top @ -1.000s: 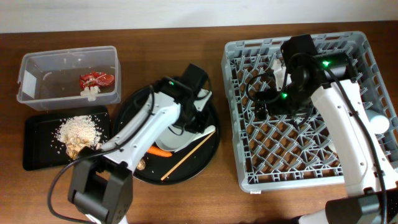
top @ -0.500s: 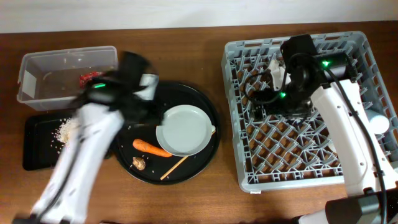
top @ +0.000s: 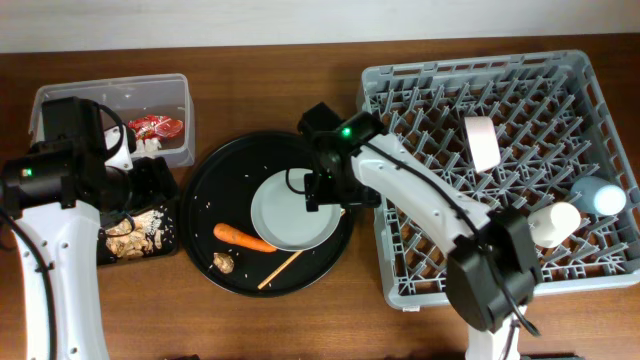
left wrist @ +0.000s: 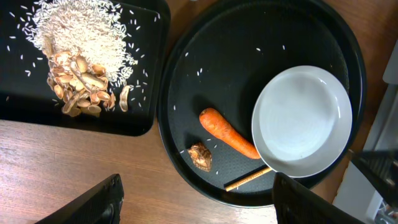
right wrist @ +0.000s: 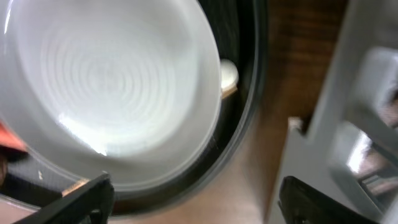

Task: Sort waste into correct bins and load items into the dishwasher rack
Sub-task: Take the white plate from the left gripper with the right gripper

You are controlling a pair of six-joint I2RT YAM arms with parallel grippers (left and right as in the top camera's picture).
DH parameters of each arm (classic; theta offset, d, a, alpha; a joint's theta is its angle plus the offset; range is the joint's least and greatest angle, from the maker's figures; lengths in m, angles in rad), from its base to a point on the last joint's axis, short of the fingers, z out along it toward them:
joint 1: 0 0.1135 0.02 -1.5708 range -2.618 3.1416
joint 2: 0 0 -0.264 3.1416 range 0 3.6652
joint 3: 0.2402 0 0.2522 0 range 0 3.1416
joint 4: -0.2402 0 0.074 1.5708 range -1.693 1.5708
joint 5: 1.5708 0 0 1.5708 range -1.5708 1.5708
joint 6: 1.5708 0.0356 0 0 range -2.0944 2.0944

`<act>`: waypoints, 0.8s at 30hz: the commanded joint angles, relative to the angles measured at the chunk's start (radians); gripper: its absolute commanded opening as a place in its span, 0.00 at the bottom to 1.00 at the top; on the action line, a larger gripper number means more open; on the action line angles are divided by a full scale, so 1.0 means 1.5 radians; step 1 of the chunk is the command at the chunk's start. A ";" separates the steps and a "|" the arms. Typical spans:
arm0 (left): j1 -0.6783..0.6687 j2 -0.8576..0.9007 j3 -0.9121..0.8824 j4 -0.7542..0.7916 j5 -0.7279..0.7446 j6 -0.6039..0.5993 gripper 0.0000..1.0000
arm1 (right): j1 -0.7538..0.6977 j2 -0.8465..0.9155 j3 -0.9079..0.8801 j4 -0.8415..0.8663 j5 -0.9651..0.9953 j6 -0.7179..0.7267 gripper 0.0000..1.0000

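My left gripper point(top: 155, 190) hangs open and empty over the shallow black tray point(left wrist: 18, 106), which holds pale rice point(left wrist: 81, 31) and brown scraps point(left wrist: 78, 87). The clear tub point(top: 110, 120) holds the red wrapper point(top: 155, 127). On the round black tray point(top: 215, 185) lie the white plate point(top: 292, 210), the carrot point(left wrist: 227, 132), the brown lump point(left wrist: 200, 157) and a chopstick point(left wrist: 249, 179). My right gripper point(top: 322, 195) is open above the plate's point(right wrist: 112, 87) right edge, where a white fork tip point(right wrist: 229, 74) peeks out. The plate hides the rest of the fork.
The grey dishwasher rack point(top: 400, 270) fills the right side, close to the round tray. In it lie two white vessels point(top: 483, 143) point(top: 555, 222) and a light blue cup point(top: 600, 195). My left arm covers most of the black tray in the overhead view.
My left arm swung from the plate over to the black tray and its jaws opened. My right arm left the rack and came down over the plate's right edge.
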 commanded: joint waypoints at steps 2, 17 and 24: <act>0.003 -0.005 0.003 -0.001 0.002 -0.001 0.76 | 0.001 0.059 -0.003 0.014 0.006 0.040 0.80; 0.003 -0.005 0.003 -0.001 0.002 -0.001 0.76 | 0.009 0.108 -0.075 0.085 -0.004 0.112 0.37; 0.003 -0.005 0.003 -0.001 0.002 -0.001 0.77 | 0.005 0.082 -0.057 0.085 0.003 0.112 0.04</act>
